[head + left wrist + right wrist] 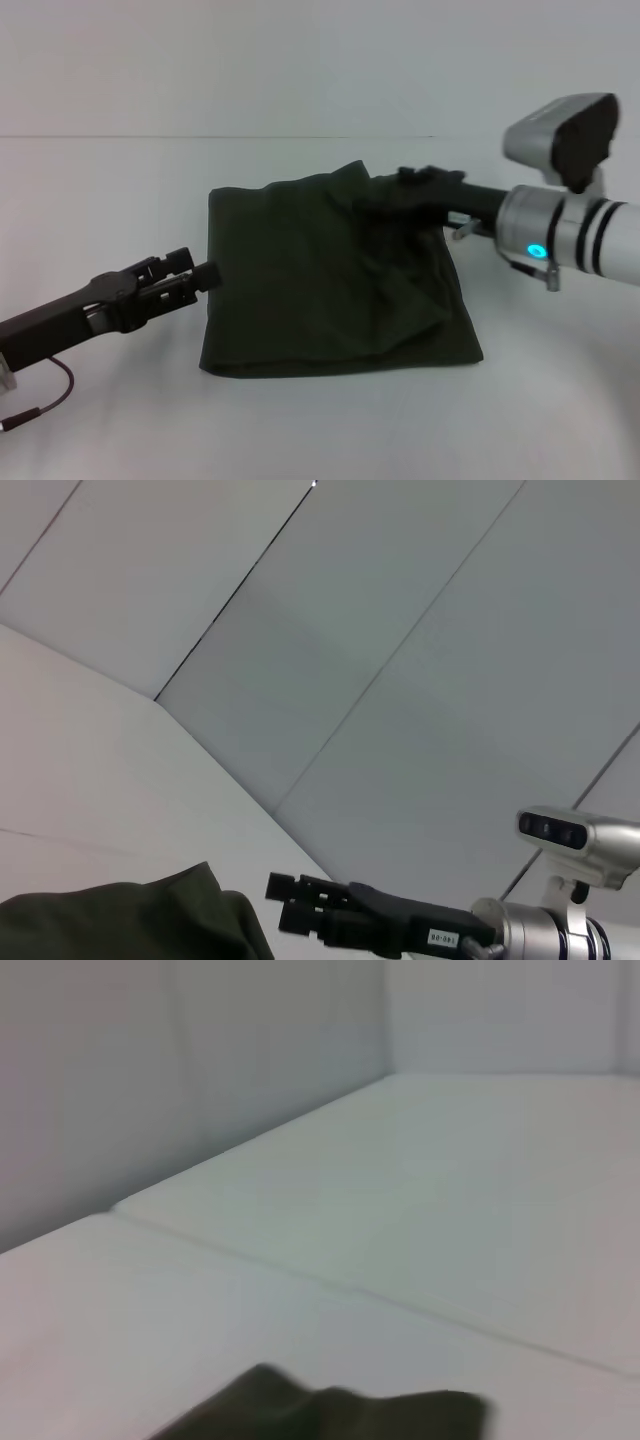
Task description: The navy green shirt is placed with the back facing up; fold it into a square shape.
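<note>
Flanking folded shirt (pixel 320 280), end effectors

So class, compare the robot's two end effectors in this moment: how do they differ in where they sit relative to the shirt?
The left end effector hovers at the shirt's left edge; the right end effector is over the shirt's far right corner, on the cloth. The left arm is all dark, while the right arm shows a silver wrist. Both end effectors are black and point inward.
</note>
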Robot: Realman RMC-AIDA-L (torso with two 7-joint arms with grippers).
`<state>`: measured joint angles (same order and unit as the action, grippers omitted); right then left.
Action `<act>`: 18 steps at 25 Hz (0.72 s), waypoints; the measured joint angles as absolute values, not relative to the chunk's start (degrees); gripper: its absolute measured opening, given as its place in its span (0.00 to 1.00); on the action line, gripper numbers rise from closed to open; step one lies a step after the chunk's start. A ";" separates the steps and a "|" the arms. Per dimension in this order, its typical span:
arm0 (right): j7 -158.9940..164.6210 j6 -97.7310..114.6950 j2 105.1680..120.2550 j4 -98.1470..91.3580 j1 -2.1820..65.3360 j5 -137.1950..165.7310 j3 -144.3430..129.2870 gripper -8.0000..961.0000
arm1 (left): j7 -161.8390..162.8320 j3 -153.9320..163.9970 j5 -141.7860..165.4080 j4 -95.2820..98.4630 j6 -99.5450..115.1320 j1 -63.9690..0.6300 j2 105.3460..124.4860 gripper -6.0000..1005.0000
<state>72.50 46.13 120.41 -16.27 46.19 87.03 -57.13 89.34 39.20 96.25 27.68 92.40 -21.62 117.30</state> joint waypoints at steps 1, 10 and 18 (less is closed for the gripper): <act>72.50 45.23 120.31 -17.11 45.12 85.83 -57.12 0.96 | 89.41 39.20 96.24 27.69 92.48 -21.62 117.33 0.92; 71.93 54.72 119.74 -25.01 33.70 74.99 -57.20 0.96 | 89.54 39.20 96.06 27.68 93.12 -21.70 117.42 0.92; 71.70 59.86 120.27 -25.14 33.66 75.26 -61.95 0.95 | 89.57 39.19 96.12 27.65 93.35 -22.23 117.55 0.92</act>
